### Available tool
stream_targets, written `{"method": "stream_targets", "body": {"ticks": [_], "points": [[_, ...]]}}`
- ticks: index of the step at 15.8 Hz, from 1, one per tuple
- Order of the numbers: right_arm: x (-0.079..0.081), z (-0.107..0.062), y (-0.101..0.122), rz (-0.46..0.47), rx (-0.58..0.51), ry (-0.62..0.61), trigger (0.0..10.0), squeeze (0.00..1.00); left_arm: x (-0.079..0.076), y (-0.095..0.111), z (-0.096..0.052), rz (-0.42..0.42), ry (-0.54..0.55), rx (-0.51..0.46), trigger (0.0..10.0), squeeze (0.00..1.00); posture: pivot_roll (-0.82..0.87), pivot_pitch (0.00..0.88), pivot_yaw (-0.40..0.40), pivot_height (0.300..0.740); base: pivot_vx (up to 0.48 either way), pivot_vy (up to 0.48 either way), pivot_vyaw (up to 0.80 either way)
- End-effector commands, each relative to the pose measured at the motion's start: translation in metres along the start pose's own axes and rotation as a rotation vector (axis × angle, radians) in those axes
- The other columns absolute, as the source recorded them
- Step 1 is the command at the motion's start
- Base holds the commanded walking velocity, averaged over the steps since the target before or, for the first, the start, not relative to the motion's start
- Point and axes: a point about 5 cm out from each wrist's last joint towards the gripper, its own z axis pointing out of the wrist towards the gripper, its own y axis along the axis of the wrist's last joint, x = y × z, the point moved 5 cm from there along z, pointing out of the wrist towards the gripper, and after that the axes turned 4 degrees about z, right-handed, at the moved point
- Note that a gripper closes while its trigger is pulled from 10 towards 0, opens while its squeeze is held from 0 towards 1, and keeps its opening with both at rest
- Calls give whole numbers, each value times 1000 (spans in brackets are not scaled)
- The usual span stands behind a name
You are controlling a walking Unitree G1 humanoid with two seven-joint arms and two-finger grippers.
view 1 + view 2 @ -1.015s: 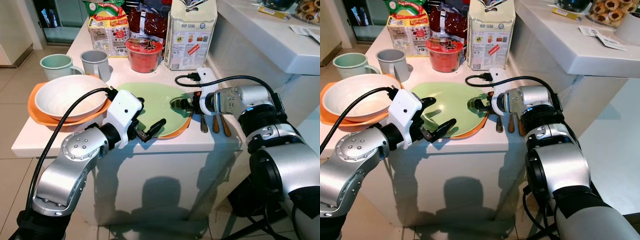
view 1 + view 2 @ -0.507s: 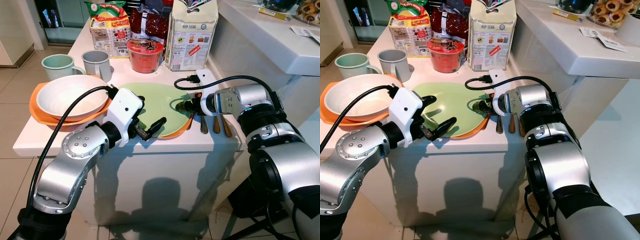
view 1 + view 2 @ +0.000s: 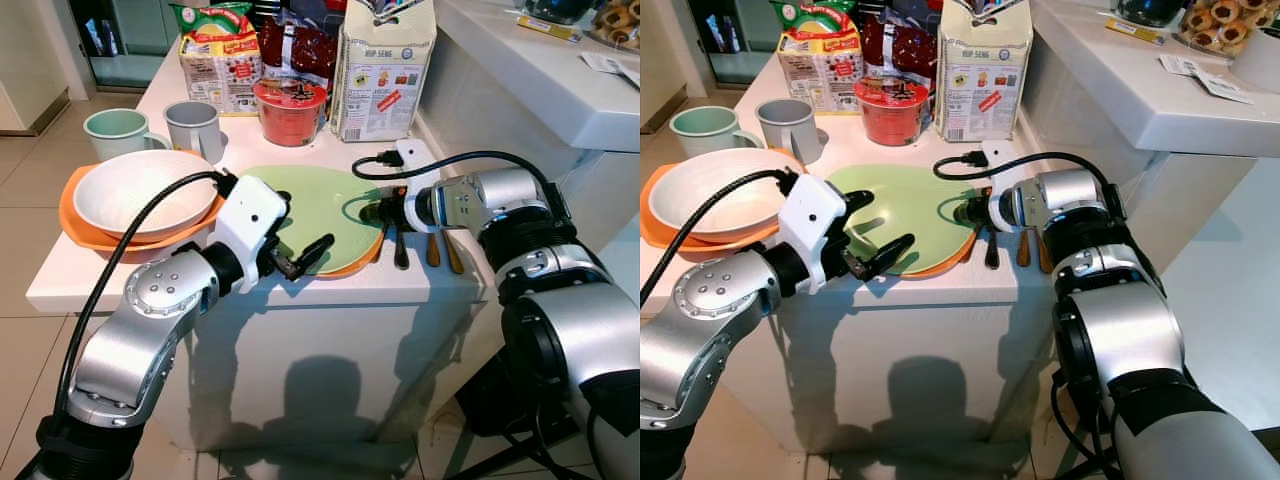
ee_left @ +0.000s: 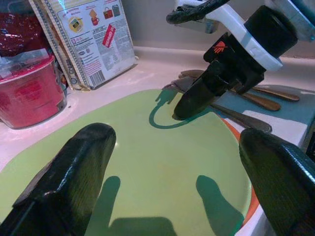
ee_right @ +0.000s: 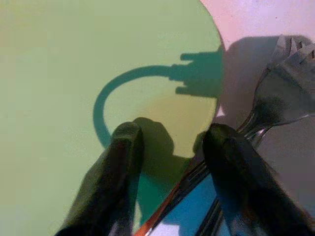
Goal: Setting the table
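A round, smooth, pale green plate [image 3: 320, 205] lies flat on an orange plate [image 3: 362, 262] near the front edge of a white desk [image 3: 60, 285]. The left gripper [image 3: 290, 235] hovers over the green plate's near left side, its jaws spread wide and holding nothing. The right gripper [image 3: 378, 212] sits at the plate's right rim, jaws parted narrowly with one finger over the plate and one over the cutlery. Just right of the plate lie a dark metal fork [image 3: 400, 245] and two wooden-handled pieces [image 3: 440, 250]. To the left, a white bowl [image 3: 140, 190] rests on an orange dish [image 3: 85, 235]. Farther back stand two mugs [image 3: 190, 125], a red noodle cup [image 3: 290, 110] and food packets [image 3: 380, 65].
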Motion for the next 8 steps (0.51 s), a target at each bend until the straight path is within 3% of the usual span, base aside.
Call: {"method": "stream_targets", "body": {"ticks": [1, 8], "points": [[-15, 0, -16, 42, 59, -36, 0, 0, -3, 4, 4, 12, -25, -14, 10000, 0, 36, 0, -87, 740, 0, 0, 0], [-32, -15, -3, 84, -3, -51, 0, 0, 2, 9, 7, 9, 2, -41, 10000, 0, 37, 0, -88, 740, 0, 0, 0]]}}
